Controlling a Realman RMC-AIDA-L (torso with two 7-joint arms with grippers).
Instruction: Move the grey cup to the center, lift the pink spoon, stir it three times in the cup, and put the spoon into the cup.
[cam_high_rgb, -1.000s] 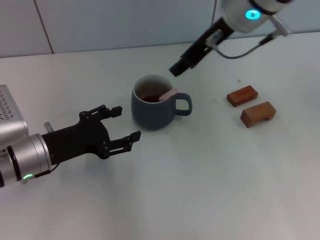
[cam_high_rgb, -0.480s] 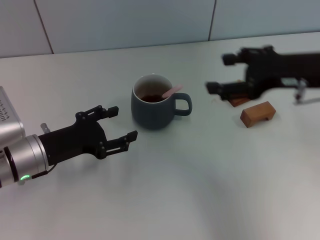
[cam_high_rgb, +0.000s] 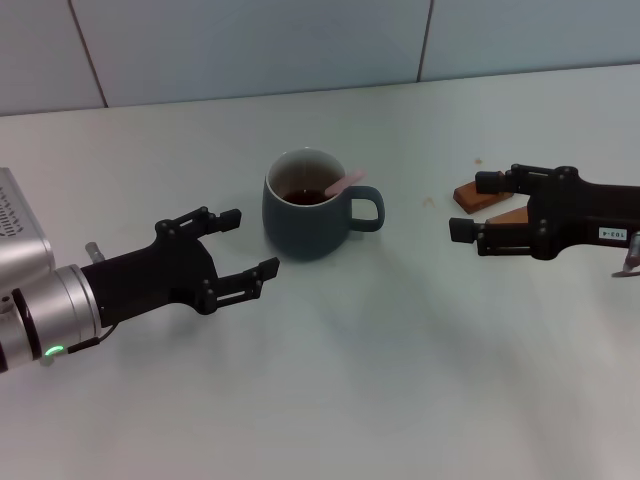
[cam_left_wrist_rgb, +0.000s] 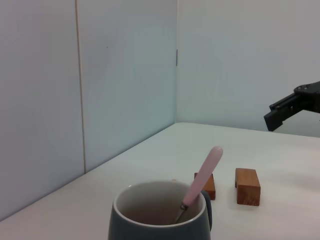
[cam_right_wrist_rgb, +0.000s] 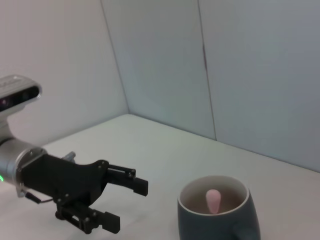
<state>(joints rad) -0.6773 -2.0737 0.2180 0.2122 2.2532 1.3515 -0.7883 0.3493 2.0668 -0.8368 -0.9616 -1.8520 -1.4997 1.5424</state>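
The grey cup (cam_high_rgb: 308, 208) stands upright near the table's middle, handle toward the right, brown liquid inside. The pink spoon (cam_high_rgb: 343, 184) rests in it, its pink handle leaning over the rim on the handle side. The cup (cam_left_wrist_rgb: 161, 217) and spoon (cam_left_wrist_rgb: 202, 176) also show in the left wrist view, and the cup (cam_right_wrist_rgb: 218, 211) and spoon (cam_right_wrist_rgb: 213, 200) in the right wrist view. My left gripper (cam_high_rgb: 248, 244) is open and empty, just left of the cup. My right gripper (cam_high_rgb: 473, 206) is open and empty, to the right of the cup, well above the table.
Two brown wooden blocks (cam_high_rgb: 483, 194) lie right of the cup, partly hidden behind my right gripper; they show in the left wrist view (cam_left_wrist_rgb: 248, 186). A tiled wall runs along the table's far edge.
My right arm has moved away from the cup to the right, in front of the wooden blocks. The spoon stays in the cup. The left gripper has barely moved.
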